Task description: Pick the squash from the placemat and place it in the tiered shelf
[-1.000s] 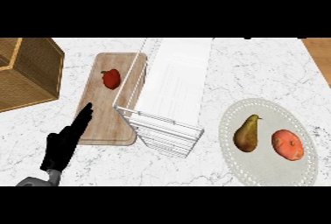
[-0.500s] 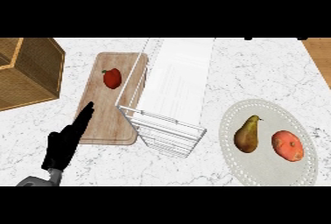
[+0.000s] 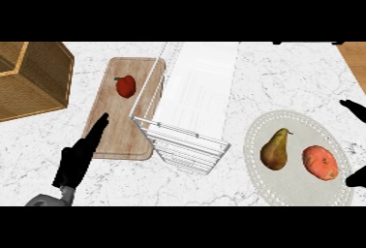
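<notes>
Two fruits, a brown-green pear (image 3: 274, 150) and the round orange-red squash (image 3: 320, 162), lie on the lacy oval placemat (image 3: 286, 186). White wire tiered shelf (image 3: 191, 116) holds nothing. Left hand (image 3: 77, 159) rests straight-fingered; right hand's (image 3: 355, 109) fingers cannot be judged.

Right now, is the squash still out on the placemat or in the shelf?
Out: the squash lies on the placemat beside a brown-green pear.

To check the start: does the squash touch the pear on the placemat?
Apart. Head view: bare placemat shows between squash and pear.
</notes>
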Robot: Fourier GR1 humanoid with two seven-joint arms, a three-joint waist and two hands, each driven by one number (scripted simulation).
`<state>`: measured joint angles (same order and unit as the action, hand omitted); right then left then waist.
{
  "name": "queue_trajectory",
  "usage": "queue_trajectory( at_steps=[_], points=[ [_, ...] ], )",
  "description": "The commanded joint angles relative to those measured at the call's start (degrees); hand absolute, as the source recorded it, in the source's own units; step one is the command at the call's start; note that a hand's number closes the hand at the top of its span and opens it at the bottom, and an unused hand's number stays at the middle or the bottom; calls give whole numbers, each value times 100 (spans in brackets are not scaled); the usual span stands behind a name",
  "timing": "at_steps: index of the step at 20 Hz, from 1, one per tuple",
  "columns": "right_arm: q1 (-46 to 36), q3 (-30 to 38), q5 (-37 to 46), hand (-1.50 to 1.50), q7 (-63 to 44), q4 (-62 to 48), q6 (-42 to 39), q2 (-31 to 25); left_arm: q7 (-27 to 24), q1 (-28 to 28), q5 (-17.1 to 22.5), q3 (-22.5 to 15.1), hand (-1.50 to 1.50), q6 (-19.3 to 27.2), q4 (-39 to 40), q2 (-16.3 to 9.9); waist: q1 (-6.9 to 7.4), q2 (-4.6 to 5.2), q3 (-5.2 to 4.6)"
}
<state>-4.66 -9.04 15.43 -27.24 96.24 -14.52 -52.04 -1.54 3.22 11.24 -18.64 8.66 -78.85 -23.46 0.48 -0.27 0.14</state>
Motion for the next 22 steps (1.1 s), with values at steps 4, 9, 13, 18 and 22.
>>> queue_trajectory(
  at_steps=[4,9,13,18,22],
  points=[
    [-517,-699,404,-150,-1408,13,-532,823,541,169,-73,89,0,-71,9,118,9,38,-15],
    [91,-449,787,-150,-1414,247,-564,957,477,47,-257,274,0,-150,46,232,-62,23,-14],
    [-94,-408,1032,-150,-1734,187,-768,1265,433,-23,-286,445,0,-327,26,262,-48,24,-14],
    [18,-429,1699,-150,-1669,292,-628,1367,427,-122,-393,458,0,-473,10,390,-54,23,-14],
    [279,-221,1863,-150,-1298,136,-706,1203,400,-391,-468,550,0,-438,-145,421,-47,20,-13]
  ],
)
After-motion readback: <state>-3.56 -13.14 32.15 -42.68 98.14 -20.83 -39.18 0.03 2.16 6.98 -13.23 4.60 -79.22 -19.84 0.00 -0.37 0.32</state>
